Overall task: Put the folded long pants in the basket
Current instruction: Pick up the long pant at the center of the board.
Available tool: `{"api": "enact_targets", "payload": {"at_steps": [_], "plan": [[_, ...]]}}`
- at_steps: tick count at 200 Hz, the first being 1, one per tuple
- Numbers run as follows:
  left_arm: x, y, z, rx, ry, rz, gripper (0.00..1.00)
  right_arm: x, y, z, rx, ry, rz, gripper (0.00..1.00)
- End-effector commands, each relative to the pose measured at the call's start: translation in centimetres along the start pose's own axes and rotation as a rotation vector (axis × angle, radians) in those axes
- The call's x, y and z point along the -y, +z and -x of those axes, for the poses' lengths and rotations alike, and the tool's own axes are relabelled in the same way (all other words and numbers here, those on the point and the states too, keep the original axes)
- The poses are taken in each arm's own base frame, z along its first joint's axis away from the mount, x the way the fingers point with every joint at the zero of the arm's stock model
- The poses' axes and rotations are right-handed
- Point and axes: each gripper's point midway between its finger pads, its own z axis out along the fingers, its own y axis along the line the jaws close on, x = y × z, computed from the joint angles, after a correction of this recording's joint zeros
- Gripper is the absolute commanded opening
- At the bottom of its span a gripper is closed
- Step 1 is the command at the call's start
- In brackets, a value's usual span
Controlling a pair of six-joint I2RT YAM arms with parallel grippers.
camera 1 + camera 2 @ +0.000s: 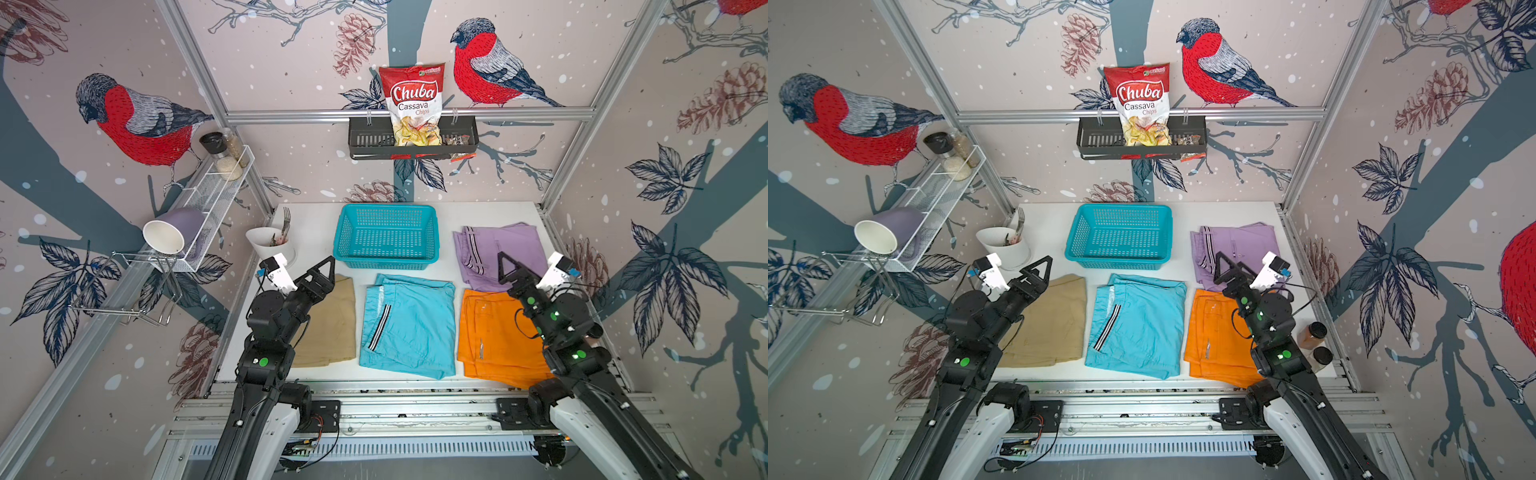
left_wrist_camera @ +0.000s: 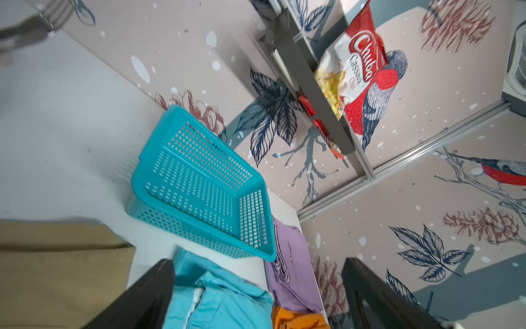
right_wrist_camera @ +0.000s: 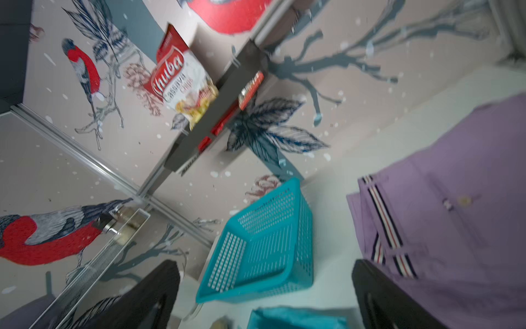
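Note:
The teal basket stands empty at the back middle of the white table. Four folded long pants lie flat around it: beige at front left, light blue with a striped trim in the middle, orange at front right, lilac behind the orange. My left gripper hovers open over the beige pair's back corner. Over the seam between lilac and orange, my right gripper hangs open. Neither holds anything.
A white cup with forks stands left of the basket. A black shelf tray with a chips bag hangs on the back wall. A white wire rack with jars and a mug runs along the left wall. Two spice jars sit at the right edge.

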Motion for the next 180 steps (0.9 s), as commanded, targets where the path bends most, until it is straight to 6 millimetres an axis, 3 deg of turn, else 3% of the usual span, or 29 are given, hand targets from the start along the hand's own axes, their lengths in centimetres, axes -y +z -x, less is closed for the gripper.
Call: {"api": "enact_targets", "payload": {"at_steps": [1, 25, 40, 56, 90, 128, 180], "plan": [[-0.9, 1.0, -4.2, -0.234, -0.048, 0.003, 0.96, -0.9, 0.4, -2.6, -0.135, 0.168, 0.091, 0.98], [-3.9, 2.8, -8.8, -0.450, -0.093, 0.055, 0.96, 2.4, 2.2, -7.5, -0.375, 0.173, -0.072, 1.00], [-5.6, 3.2, -10.7, -0.529, -0.112, 0.099, 0.95, 2.1, 3.3, -10.4, -0.511, 0.212, -0.014, 1.00], [-7.0, 3.5, -11.7, -0.546, -0.103, 0.124, 0.96, 2.2, 4.3, -13.6, -0.655, 0.239, -0.015, 1.00], [-8.1, 3.4, -12.9, -0.555, -0.087, 0.129, 0.96, 4.7, 4.8, -19.4, -0.824, 0.292, -0.119, 1.00], [-8.1, 3.5, -12.9, -0.550, -0.064, 0.131, 0.96, 5.7, 5.1, -22.5, -0.891, 0.195, -0.240, 0.98], [-8.6, 4.5, -14.1, -0.585, -0.067, 0.149, 0.96, 7.0, 4.6, -23.4, -0.886, 0.143, -0.338, 0.97]]}}
